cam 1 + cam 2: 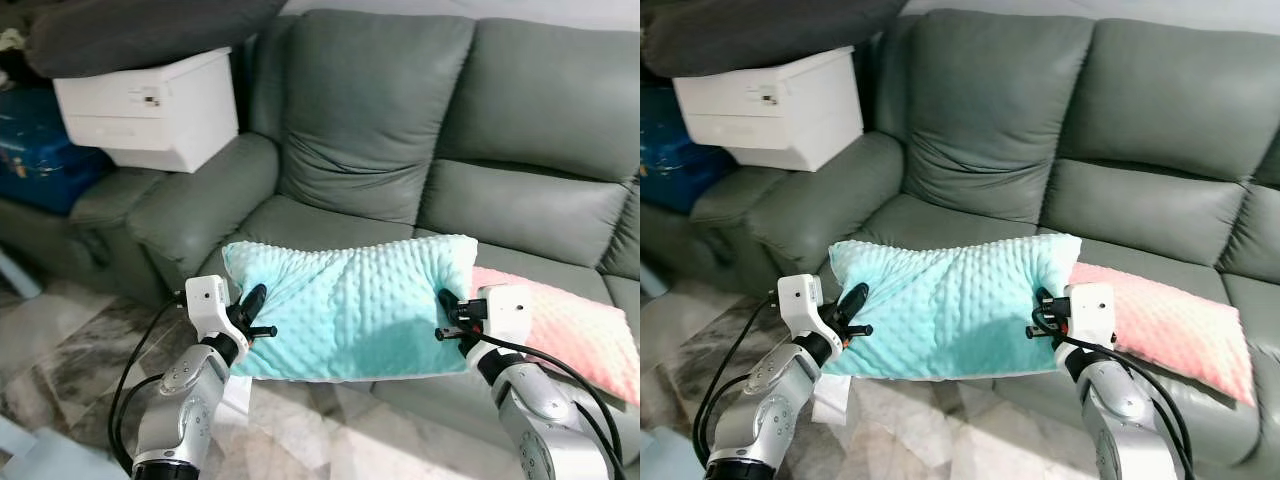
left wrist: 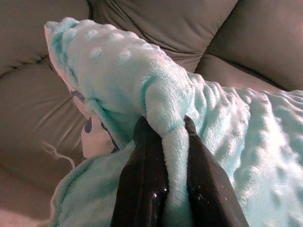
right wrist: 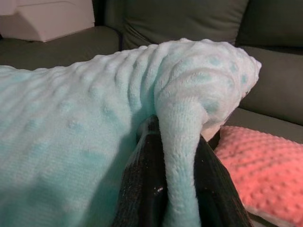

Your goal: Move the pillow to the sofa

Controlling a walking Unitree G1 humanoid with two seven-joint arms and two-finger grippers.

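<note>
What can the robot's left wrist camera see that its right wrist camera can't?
Left wrist view: the left gripper pinching a fold at one end of the mint pillow.

Right wrist view: the right gripper pinching the other end, with a pink pillow and a white box.

Both: the mint pillow and the grey sofa.

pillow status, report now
Left pincer and right pincer each shut on an end of the mint pillow. Pillow held at the sofa front edge. Pink pillow occupies the seat to the right.
</note>
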